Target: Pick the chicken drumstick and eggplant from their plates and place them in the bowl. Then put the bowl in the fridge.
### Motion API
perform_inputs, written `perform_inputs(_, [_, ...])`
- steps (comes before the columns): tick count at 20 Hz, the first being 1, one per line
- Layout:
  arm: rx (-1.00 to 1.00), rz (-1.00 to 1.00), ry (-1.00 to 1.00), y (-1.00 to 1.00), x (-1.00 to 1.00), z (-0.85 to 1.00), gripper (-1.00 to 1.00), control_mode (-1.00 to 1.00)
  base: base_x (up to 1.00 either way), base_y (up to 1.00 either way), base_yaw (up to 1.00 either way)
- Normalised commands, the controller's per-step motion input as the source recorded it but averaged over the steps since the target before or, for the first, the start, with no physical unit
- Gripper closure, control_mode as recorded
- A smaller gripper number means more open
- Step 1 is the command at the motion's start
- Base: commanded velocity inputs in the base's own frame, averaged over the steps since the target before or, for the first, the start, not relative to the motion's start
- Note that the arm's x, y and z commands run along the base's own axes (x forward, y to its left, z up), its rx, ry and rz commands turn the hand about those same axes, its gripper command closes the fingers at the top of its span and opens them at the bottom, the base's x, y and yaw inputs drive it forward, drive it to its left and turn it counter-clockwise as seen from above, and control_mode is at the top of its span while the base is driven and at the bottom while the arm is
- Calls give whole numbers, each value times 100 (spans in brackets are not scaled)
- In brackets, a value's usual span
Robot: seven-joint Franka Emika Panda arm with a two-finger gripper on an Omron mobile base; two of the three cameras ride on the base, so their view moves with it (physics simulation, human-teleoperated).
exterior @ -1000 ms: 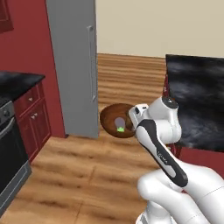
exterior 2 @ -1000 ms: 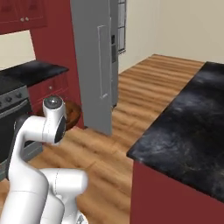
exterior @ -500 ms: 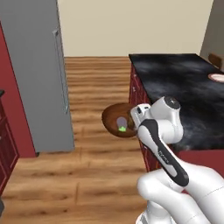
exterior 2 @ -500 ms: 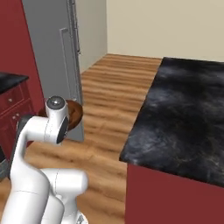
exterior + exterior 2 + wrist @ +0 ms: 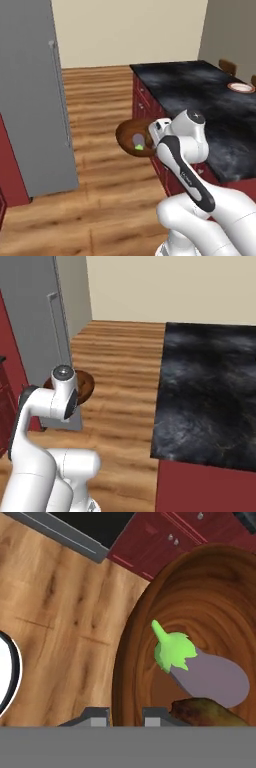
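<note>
1. Bowl (image 5: pixel 200 617) carriage is the step judged to be in hand: the brown bowl is held at its rim by the gripper (image 5: pixel 125 714), whose jaws are pinched narrow on the wall, one fingertip outside and one inside.
2. Inside the bowl the eggplant (image 5: pixel 200 667) is seen lying with its green cap toward the rim, and the chicken drumstick (image 5: pixel 210 712) is seen touching it at the near side, so loading is judged finished.
3. From the left base view the bowl (image 5: pixel 134 137) is carried in the air over the wooden floor (image 5: pixel 105 100), between the fridge (image 5: pixel 30 100) and the dark tabletop (image 5: pixel 200 95).
4. The fridge door appears open, with its bar handle (image 5: pixel 59 90) facing the robot; it is judged that the bowl can be put in without the door having to be opened.
5. Slipping is the chief risk: a rim pinch on one side could let the bowl tilt under its load, and the food could be spilled onto the floor.
6. A collision of the bowl with the fridge door or the tabletop edge could be caused by a wide swing.
7. No brand, label or writing can be read anywhere.
</note>
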Motion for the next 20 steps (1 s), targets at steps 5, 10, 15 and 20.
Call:
perform_inputs(5, [0,0,0,0,0,0,100,100,65,46,-36])
perform_inputs(10, [0,0,0,0,0,0,100,100,69,59,-19])
perform_inputs(15, [0,0,0,0,0,0,100,100,75,58,-12])
perform_inputs(20, [0,0,0,0,0,0,100,100,85,48,-10])
